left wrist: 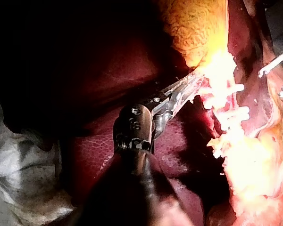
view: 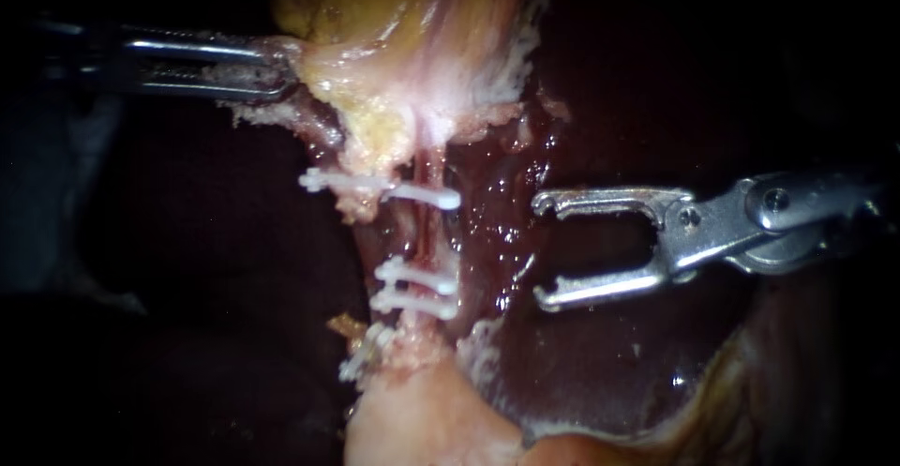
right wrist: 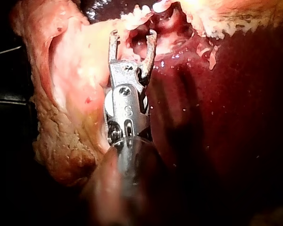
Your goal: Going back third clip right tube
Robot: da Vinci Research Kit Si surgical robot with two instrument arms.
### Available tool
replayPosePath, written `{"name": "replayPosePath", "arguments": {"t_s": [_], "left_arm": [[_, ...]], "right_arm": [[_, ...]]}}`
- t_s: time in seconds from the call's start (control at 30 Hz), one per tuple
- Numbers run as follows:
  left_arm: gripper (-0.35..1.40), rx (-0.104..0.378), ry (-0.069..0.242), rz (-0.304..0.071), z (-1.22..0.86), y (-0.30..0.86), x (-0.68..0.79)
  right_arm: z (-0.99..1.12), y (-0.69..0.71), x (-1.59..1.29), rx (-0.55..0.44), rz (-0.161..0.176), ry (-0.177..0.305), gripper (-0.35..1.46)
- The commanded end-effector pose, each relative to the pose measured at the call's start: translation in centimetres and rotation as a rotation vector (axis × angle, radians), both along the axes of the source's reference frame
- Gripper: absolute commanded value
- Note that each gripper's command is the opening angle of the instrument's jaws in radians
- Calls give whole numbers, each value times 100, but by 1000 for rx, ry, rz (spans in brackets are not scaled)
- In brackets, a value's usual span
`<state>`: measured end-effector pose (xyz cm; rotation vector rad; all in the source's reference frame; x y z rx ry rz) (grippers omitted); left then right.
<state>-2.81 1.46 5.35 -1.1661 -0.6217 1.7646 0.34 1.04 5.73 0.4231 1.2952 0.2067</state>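
My right tool (view: 542, 251) sits over the liver (view: 600, 372), just to the right of the right tube (view: 429, 236) and not touching it. Jaws are spread wide w/ nothing btwn them, the gap facing the tube at about the level of its two lower clips. Right wrist view agrees: right tool (right wrist: 133, 34) open and empty, wet tissue ahead of it. The right tube runs down from the gallbladder (view: 394, 25) as a thin pink strand carrying three white clips: top clip (view: 427, 196) near the gallbladder, then middle clip (view: 417, 277) and lowest clip (view: 417, 304) close together, almost touching. My left tool (view: 277, 67) comes in from the left w/ jaws closed on the gallbladder's fatty edge, and the strand looks taut to me; left wrist view shows the same grip, left tool (left wrist: 193, 80) buried in pale tissue. Handling, as I judge it: the tube is soft, thin and slick w/ fluid, so prob. kinks or tears under any side load. The clips are small, light and stiff, and could twist or drag if a jaw tip snags one, esp. since their ends stick out toward my right tool. So nothing here wants gripping; backing off straight along the shaft, jaws clear of the clip ends, looks safest. If a hold were needed, I'd take the fat at the gallbladder end, not the bare tube btwn clips.
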Motion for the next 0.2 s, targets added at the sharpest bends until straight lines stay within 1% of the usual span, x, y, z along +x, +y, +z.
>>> {"name": "replayPosePath", "arguments": {"t_s": [0.03,0.2], "left_arm": [[-35,1,0,1,-1,0,1],[-35,1,0,1,-1,0,1]], "right_arm": [[0,0,0,0,0,0,50],[0,0,0,0,0,0,50]]}}
